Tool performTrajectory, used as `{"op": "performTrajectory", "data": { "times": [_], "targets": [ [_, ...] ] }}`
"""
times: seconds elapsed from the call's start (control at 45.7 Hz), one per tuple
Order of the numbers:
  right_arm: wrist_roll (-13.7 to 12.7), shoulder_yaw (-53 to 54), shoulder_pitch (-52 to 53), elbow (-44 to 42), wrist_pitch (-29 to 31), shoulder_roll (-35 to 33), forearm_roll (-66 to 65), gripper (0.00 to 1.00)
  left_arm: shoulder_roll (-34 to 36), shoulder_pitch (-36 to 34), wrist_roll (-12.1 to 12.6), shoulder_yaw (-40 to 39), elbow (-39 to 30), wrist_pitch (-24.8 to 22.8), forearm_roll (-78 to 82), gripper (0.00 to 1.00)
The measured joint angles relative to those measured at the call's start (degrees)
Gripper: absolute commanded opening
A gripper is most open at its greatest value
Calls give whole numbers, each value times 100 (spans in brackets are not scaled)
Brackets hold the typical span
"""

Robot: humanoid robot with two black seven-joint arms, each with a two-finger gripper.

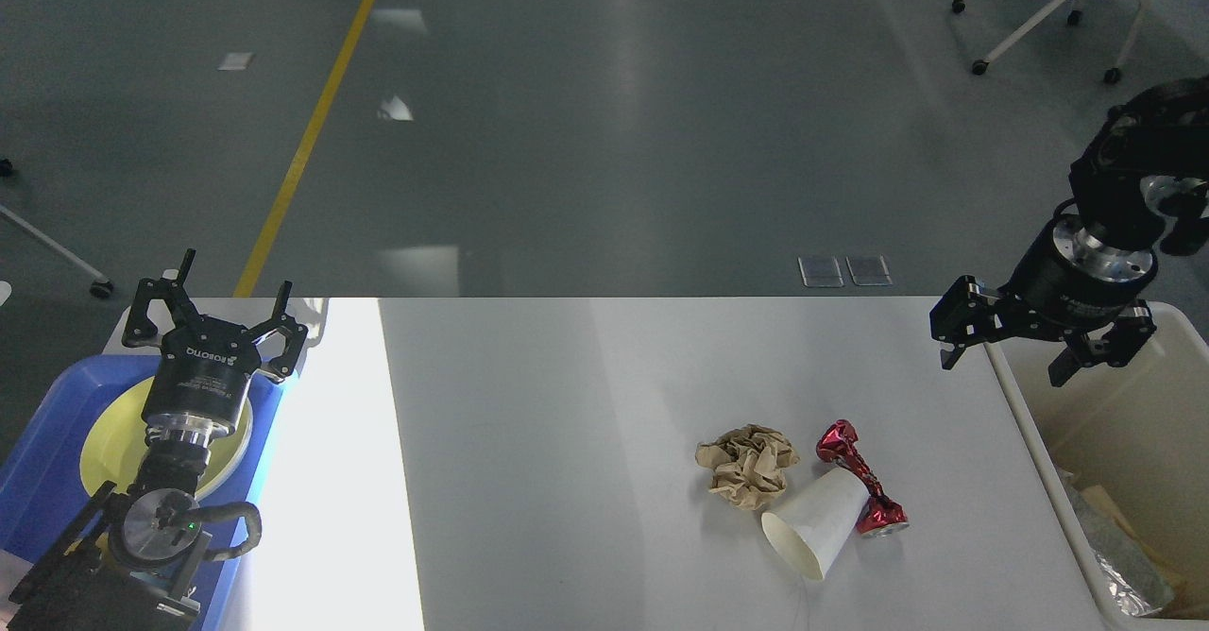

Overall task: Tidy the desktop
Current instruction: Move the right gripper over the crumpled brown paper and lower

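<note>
My right gripper (1039, 348) hangs released over the desktop's (586, 423) right edge by the cream bin (1133, 423); my left gripper (215, 315) is open too. Risk — the tipped paper cup (817, 529) touches the red wrapper (861, 478) and crumpled paper (746, 466), so any grasp may roll it.

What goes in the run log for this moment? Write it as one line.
left gripper: open, empty | right gripper: open, empty, by bin | desktop: crumpled paper, tipped cup, red wrapper

The smooth white desktop (586, 423) lies flat, spanning roughly the lower half of the view.
</note>
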Motion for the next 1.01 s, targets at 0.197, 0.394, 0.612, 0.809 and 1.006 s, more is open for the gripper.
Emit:
{"op": "performTrajectory", "data": {
  "times": [0.197,0.394,0.612,0.809,1.006],
  "targets": [
    [-14,-294,1530,1268,85,437,397,100,-2,0,0,4,0,0,0,97],
    [31,-485,2481,2429,-516,932,777,100,-8,0,-2,5,0,2,0,97],
    [613,-808,3031,2914,-1214,1743,1457,100,-8,0,-11,5,0,2,0,97],
    [964,-898,3255,2965,-1197,1888,1474,100,-8,0,-11,7,0,2,0,97],
    [908,-925,3220,2965,-1166,1845,1355,100,-8,0,-11,7,0,-2,0,97]
  ]
}}
